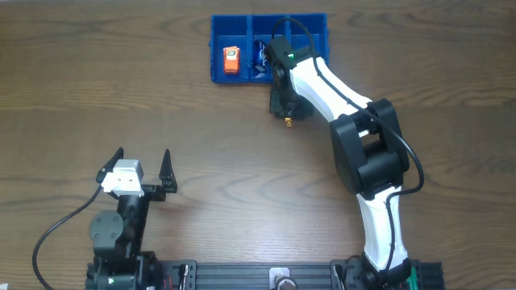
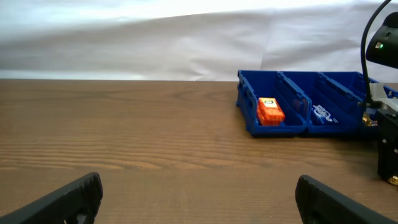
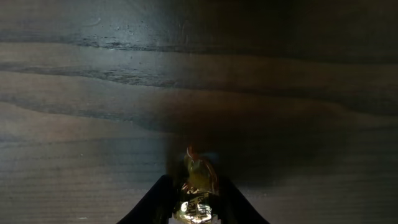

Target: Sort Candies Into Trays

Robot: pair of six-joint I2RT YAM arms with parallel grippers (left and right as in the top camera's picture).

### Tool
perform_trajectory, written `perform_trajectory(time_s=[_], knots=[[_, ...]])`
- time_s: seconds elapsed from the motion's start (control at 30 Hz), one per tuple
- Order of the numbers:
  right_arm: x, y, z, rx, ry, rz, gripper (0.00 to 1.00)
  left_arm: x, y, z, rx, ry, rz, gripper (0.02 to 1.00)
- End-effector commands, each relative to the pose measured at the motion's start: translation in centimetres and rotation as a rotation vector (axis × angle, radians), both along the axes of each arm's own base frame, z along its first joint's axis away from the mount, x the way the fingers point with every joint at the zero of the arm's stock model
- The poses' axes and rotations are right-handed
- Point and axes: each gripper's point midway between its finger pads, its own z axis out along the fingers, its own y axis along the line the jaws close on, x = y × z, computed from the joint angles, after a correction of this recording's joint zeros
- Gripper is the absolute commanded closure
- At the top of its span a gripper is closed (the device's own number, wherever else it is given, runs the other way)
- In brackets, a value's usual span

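A blue tray [image 1: 218, 48] with three compartments stands at the back of the table. Its left compartment holds an orange candy [image 1: 231, 60]; the middle one holds a blue-wrapped candy [image 1: 262, 58]. My right gripper [image 1: 288, 119] hangs just in front of the tray, closing on a gold-wrapped candy [image 3: 198, 186] that lies on bare wood. My left gripper [image 1: 143, 165] rests open near the front left, far from the tray, with nothing between its fingers [image 2: 68, 199]. In the left wrist view the tray [image 2: 273, 127] and orange candy [image 2: 270, 111] appear ahead to the right.
The wooden table [image 1: 121, 97] is bare to the left and in front of the tray. A black cable [image 1: 56, 229] trails from the left arm near the front edge. The right arm's white body [image 1: 355, 105] stretches across the right side.
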Motion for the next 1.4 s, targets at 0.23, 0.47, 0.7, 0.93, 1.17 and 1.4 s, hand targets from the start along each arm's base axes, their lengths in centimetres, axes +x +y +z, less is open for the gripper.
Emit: perform_trajectory(time_s=[0.23, 0.47, 0.7, 0.93, 1.17, 1.4], knots=[[-0.4, -0.6, -0.9, -0.017, 0.031, -0.006, 0.862, -0.1, -0.4, -1.6, 0.012, 0.046, -0.023, 0.023], [0.2, -0.3, 3.5, 0.019, -0.053, -0.003, 0.877, -0.1, -0.4, -1.6, 0.012, 0.046, -0.023, 0.020], [5.2, -4.7, 19.0, -0.035, -0.523, -0.085, 0.879, -0.1, -0.4, -1.6, 0.012, 0.046, -0.023, 0.020], [12.6, -6.5, 25.5, -0.035, -0.866, -0.034, 0.875, -0.1, -0.4, -1.6, 0.012, 0.046, -0.023, 0.020], [16.6, -6.7, 20.3, -0.056, -0.857, -0.017, 0.879, -0.1, -0.4, -1.6, 0.012, 0.046, -0.023, 0.020], [17.7, -6.1, 13.9, -0.063, -0.764, 0.002, 0.877, -0.1, -0.4, -1.6, 0.012, 0.046, -0.023, 0.020]])
